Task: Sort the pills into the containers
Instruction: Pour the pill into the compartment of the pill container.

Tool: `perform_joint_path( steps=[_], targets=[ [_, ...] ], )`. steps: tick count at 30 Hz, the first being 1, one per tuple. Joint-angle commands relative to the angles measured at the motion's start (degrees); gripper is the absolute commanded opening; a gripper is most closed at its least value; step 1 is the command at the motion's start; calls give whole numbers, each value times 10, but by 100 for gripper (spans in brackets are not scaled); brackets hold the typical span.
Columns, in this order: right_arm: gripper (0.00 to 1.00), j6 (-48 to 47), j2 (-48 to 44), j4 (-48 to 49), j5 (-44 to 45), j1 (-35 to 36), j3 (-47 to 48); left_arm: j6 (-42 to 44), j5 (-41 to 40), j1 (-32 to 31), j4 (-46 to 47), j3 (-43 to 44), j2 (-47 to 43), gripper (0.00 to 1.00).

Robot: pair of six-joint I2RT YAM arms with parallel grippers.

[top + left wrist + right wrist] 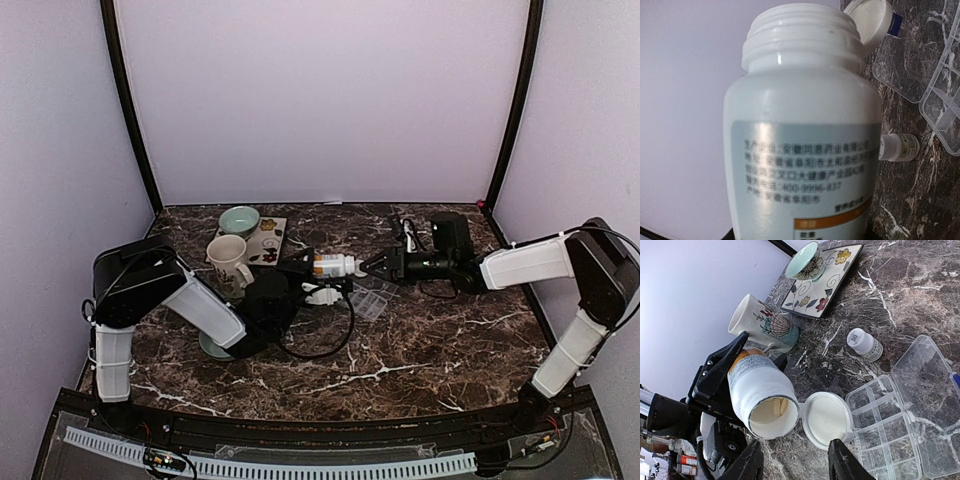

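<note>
My left gripper (312, 267) is shut on a white pill bottle (762, 395) with a grey and orange label, held on its side above the table. Its hinged cap (826, 419) hangs flipped open, and pale pills (776, 407) show inside the mouth. My right gripper (796, 465) stands open just in front of the bottle's mouth; its right finger (842, 462) is close to the cap's rim and nothing is between the fingers. The clear container (900, 425) lies open on the marble below the cap, its compartments bare. In the left wrist view the bottle (800, 140) hides my own fingers.
A small white-capped bottle (865, 344) lies beside the container. A patterned mug (762, 322), a pale green bowl (805, 262) and a flowered square plate (832, 277) stand at the back left. Another green dish (212, 347) sits under my left arm. Cables (320, 350) loop on the table.
</note>
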Motion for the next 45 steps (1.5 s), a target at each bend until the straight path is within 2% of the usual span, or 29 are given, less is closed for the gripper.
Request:
perform_joint_path(
  steps=[1,13,33,36,42,45],
  targets=[
    [46,16,-19,27,-13,10,1,-21,10,0,17,-17,-38,0],
    [45,6,-69,-13,7,27,17,-47,24,0,9,-37,-71,0],
    [44,-3,-88,-60,45,29,9,-52,33,0,24,-58,-97,0],
    [38,8,-82,-48,39,29,4,-53,34,0,25,-58,-98,0],
    [19,21,-69,-33,20,32,0,-50,36,0,28,-56,-97,0],
    [13,19,-65,-38,16,37,5,-49,37,0,28,-56,-95,0]
  ],
)
